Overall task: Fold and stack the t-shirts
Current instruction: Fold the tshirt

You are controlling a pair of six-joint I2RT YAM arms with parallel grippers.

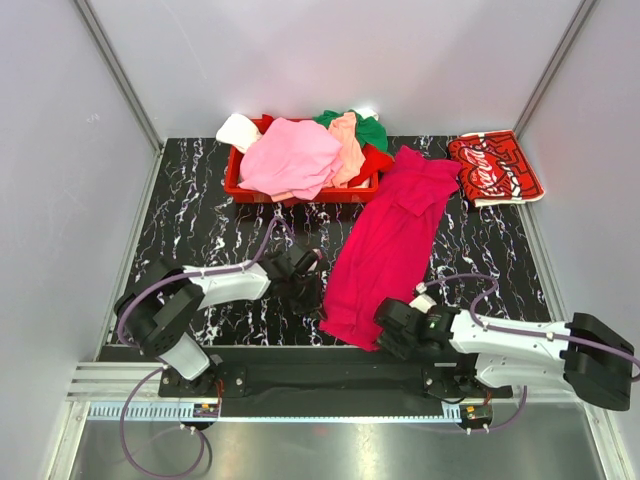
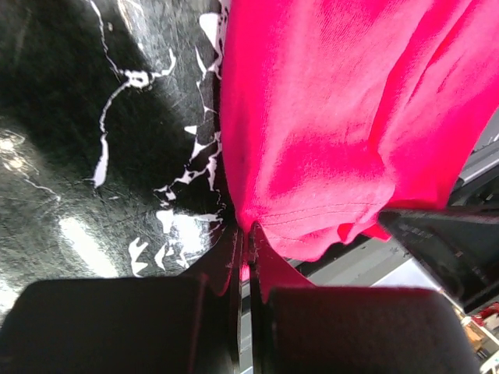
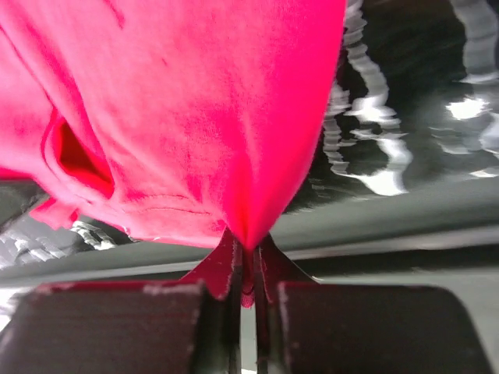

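Left gripper (image 2: pixel 243 238) and right gripper (image 3: pixel 251 253) each pinch a hem corner of the magenta t-shirt (image 1: pixel 392 235), which stretches away ahead of them, probably to spread it flat for folding.

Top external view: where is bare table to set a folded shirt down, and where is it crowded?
Bare table: right of the magenta shirt, between the Coca-Cola shirt and the right arm. Also left of it, between the red basket and the left arm. Crowded: the back edge, and the near edge where left gripper and right gripper pinch the hem.
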